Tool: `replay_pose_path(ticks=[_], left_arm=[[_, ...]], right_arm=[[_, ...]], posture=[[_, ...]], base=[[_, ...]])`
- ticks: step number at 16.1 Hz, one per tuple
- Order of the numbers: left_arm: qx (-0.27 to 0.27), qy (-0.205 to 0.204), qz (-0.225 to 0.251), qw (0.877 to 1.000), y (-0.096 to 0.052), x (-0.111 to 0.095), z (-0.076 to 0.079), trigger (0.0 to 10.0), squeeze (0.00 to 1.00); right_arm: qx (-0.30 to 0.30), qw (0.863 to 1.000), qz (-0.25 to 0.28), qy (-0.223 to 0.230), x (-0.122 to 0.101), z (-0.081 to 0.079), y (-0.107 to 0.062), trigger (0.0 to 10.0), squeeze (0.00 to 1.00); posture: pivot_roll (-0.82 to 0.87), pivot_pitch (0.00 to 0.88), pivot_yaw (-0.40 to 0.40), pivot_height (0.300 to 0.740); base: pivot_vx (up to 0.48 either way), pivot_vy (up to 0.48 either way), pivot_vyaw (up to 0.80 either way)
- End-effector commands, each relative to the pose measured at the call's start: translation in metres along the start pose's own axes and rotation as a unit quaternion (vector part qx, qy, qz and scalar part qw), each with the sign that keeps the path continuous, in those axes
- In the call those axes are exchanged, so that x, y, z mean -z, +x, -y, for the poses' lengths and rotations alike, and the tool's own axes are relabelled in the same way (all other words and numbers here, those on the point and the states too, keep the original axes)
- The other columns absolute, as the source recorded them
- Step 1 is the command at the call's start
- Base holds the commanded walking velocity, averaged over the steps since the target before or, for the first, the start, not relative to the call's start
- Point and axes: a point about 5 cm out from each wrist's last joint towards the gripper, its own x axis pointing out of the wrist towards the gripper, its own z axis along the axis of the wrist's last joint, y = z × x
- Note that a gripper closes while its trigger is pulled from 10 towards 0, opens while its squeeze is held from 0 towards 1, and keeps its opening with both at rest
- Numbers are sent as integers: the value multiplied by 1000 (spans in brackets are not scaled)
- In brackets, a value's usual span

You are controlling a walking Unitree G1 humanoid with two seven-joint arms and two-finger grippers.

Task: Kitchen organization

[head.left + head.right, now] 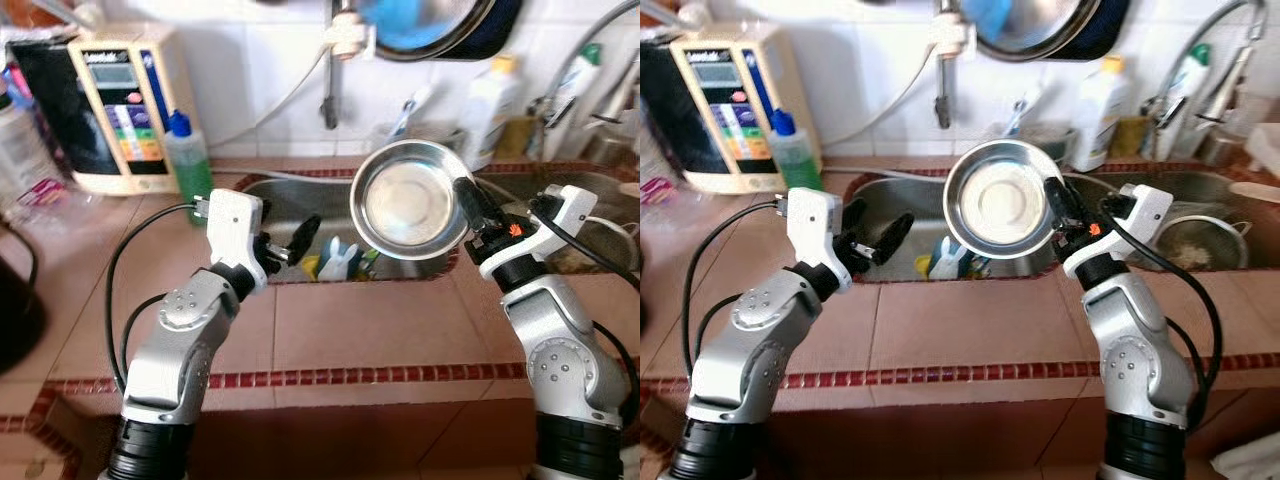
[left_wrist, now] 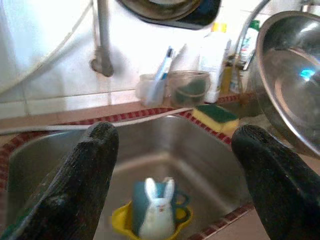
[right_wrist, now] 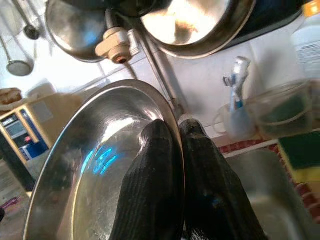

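Our two silver arms fill the foreground, reaching over the tiled desk (image 1: 360, 330) toward the sink (image 1: 290, 200). We hold one steel bowl (image 1: 410, 200) in our right hand (image 1: 468, 205), whose two black fingers (image 3: 155, 190) are pinched on the bowl's rim, one finger inside and one outside. The bowl is raised on edge above the sink, its hollow turned toward us, with the right hand at its right-side rim. Our left hand (image 1: 295, 240) hangs above the sink's left part, to the left of the bowl and apart from it, its two fingers (image 2: 80, 185) spread wide with nothing between them.

We see one beige appliance (image 1: 110, 110) standing on the desk by the wall at the left; its front label is too blurred for us to read. One green bottle with a blue cap (image 1: 187, 160) stands just beside it. Down in the sink basin lies one small white rabbit figure (image 2: 157, 210) with something yellow and teal. One toothbrush (image 2: 162, 70) stands in a clear cup on the ledge behind the sink, and one green-and-yellow sponge (image 2: 215, 116) lies at the sink's back corner.
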Motion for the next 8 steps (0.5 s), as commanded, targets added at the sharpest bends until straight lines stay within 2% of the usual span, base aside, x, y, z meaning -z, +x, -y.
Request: replay_pose_path(ticks=[1,8], left_arm=[[0,1,-3,1000,1,0,0,10000,0],[0,1,-4,1000,1,0,1,10000,0]], right_arm=[[-5,1000,14,0,-6,-3,3,10000,0],[-6,1000,13,-1,-6,-3,4,10000,0]], posture=[[-132,1,11,740],[-132,0,11,740]], base=[[289,0,0],[288,0,0]])
